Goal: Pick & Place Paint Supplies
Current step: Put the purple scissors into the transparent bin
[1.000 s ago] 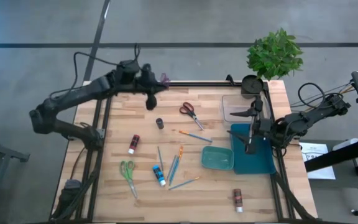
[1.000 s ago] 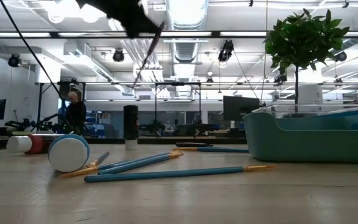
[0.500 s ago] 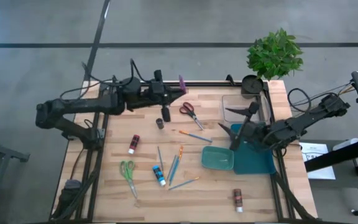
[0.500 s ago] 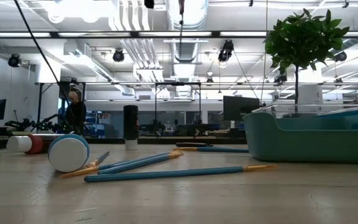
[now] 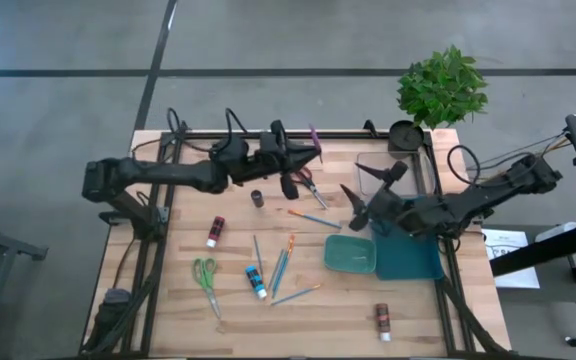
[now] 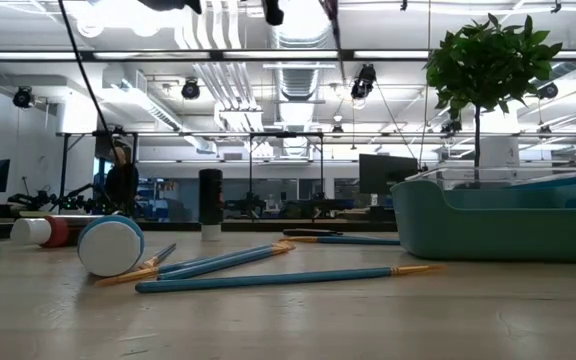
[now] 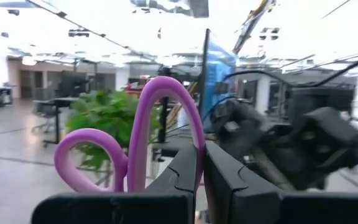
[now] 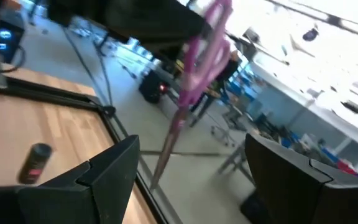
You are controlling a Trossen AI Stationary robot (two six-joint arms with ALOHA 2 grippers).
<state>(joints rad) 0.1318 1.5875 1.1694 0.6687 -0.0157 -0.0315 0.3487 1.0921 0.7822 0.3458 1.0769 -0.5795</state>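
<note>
**Purple scissors carried toward the right arm**

Over the last second the left claw (image 5: 303,160) has swung from the table's left side toward the middle, pinched tight on purple scissors (image 7: 135,134). The right claw (image 5: 368,195) has left the teal bin (image 5: 413,260) and now reaches toward it, fingers spread wide and empty. It looks like a handover being set up, though scissors are not paint supplies.

The supplies lie untouched on the table (image 5: 438,310): thin brushes (image 5: 280,268) with blue handles and orange tips at mid-table, a blue tube (image 5: 256,282) among them, a pink tube (image 5: 213,232) to the left, a brown tube (image 5: 382,321) near the front edge, and the small teal tub (image 5: 350,253) just beside the bin.

The scissor handles are smooth, rounded plastic loops; the table is pale wood planking in a black metal frame. Red scissors (image 5: 308,185) and green scissors (image 5: 206,280) also lie there.
</note>
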